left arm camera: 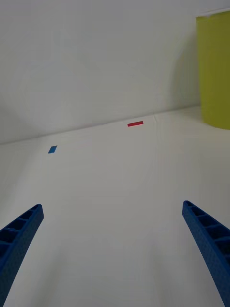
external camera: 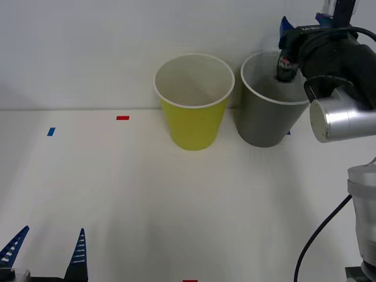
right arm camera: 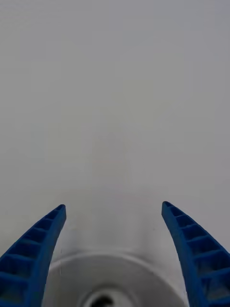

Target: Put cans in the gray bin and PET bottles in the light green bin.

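The light green bin [external camera: 193, 104] stands upright at the back middle of the white table, and its side also shows in the left wrist view [left arm camera: 214, 72]. To its right stands the gray bin [external camera: 267, 114]. The can [external camera: 285, 68] hangs in the mouth of the gray bin, under my right gripper [external camera: 285, 34]. In the right wrist view the right gripper [right arm camera: 113, 208] is open and faces the wall, with the can's silver end [right arm camera: 112, 283] low between its fingers, touching neither. My left gripper [external camera: 53, 232] [left arm camera: 112, 207] stands open near the table's front left, holding nothing.
Red tape [external camera: 122, 117] and blue tape [external camera: 51, 131] mark the table's back left. Another red mark [external camera: 189, 281] lies at the front edge. A white wall stands right behind the bins. A black cable [external camera: 320, 235] hangs at the right.
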### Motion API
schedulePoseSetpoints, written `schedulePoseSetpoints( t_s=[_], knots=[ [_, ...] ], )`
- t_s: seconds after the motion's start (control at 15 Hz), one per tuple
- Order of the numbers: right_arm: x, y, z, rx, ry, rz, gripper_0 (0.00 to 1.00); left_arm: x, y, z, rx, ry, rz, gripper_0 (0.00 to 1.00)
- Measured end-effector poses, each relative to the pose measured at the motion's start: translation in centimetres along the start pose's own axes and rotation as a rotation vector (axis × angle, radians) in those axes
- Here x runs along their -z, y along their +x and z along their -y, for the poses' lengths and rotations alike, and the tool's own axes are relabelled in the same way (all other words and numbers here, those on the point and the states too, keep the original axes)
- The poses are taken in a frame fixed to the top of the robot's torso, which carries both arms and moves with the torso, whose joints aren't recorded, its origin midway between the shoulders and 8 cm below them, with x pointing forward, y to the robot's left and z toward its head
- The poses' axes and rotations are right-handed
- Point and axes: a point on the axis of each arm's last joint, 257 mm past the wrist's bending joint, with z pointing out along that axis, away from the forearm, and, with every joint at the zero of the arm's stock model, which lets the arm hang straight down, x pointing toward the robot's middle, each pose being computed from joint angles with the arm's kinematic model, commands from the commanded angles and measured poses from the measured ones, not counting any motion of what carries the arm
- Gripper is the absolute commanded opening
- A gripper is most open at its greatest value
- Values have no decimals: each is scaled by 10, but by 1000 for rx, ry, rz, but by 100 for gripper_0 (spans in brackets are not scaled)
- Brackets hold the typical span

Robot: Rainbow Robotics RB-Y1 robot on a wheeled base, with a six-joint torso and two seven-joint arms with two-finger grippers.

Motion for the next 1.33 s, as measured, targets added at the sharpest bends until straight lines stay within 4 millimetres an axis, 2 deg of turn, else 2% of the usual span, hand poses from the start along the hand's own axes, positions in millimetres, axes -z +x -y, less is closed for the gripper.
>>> schedulePoseSetpoints(
  t_s=[0.93, 1.13, 1.27, 1.33],
  knots=[
    [3, -8, -2, -8, -5, 19, 100, 0, 0, 0, 0, 0, 0, 100],
    [17, -13, 0, -27, 2, -30, 100, 0, 0, 0, 0, 0, 0, 100],
    [38, -26, -2, -63, -15, -43, 100, 0, 0, 0, 0, 0, 0, 100],
    [49, -26, -1, -79, -26, -43, 100, 0, 0, 0, 0, 0, 0, 100]
  ],
)
